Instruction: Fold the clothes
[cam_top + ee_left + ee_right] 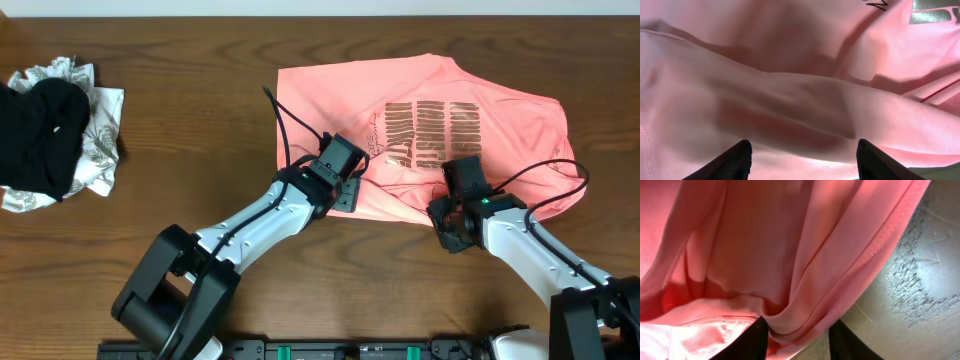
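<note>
Overhead view: the T-shirt point(330, 100) lies crumpled on the tabletop point(180, 60), right of centre, with both arms reaching its near edge. The left hand point(802, 157) hovers with fingers apart over a raised ridge, apparently placed to take hold there. The right hand point(797, 342) is closing on a bunched hem fold, probably to lift that edge over. The fabric is salmon-pink, soft and creased; dark block lettering point(430, 135) faces up.
</note>
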Available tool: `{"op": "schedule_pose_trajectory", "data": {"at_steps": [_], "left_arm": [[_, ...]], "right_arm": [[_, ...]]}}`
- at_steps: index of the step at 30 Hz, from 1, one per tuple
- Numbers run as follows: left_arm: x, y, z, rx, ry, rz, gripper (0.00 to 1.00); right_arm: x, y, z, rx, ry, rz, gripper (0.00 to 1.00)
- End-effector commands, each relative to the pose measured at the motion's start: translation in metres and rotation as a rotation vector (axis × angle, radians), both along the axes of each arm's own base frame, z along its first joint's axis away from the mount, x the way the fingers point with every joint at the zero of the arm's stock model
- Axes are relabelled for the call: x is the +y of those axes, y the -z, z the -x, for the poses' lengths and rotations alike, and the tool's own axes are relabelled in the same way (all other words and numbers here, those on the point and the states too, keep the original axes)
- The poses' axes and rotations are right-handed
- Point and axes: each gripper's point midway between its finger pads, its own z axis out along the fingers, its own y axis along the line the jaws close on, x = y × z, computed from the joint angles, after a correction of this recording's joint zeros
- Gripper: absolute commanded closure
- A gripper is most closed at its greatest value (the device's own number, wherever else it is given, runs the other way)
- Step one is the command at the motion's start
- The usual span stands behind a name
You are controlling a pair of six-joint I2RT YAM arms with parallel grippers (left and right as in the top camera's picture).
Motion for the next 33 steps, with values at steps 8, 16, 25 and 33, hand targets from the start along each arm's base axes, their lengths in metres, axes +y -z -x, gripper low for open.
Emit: {"op": "schedule_pose_trajectory", "data": {"at_steps": [8, 16, 25, 33], "left_arm": [[-0.001, -0.005, -0.006, -0.02, 0.003, -0.004, 0.32], [-0.001, -0.005, -0.006, -0.02, 0.003, -0.004, 0.32], [-0.001, -0.005, -0.006, -0.02, 0.003, -0.004, 0.32], [-0.001, -0.005, -0.006, -0.02, 0.003, -0.004, 0.32]], "right_arm": [[-0.002, 0.002, 0.001, -0.003, -0.053, 0.03, 0.74], [0.006, -0.021, -0.023, -0.092, -0.223, 0.044, 0.9], [0.012, -0.047, -0.048, -0.188, -0.345, 0.076, 0.97], [0.005, -0.053, -0.061, -0.243, -0.322, 0.126, 0.94]]}}
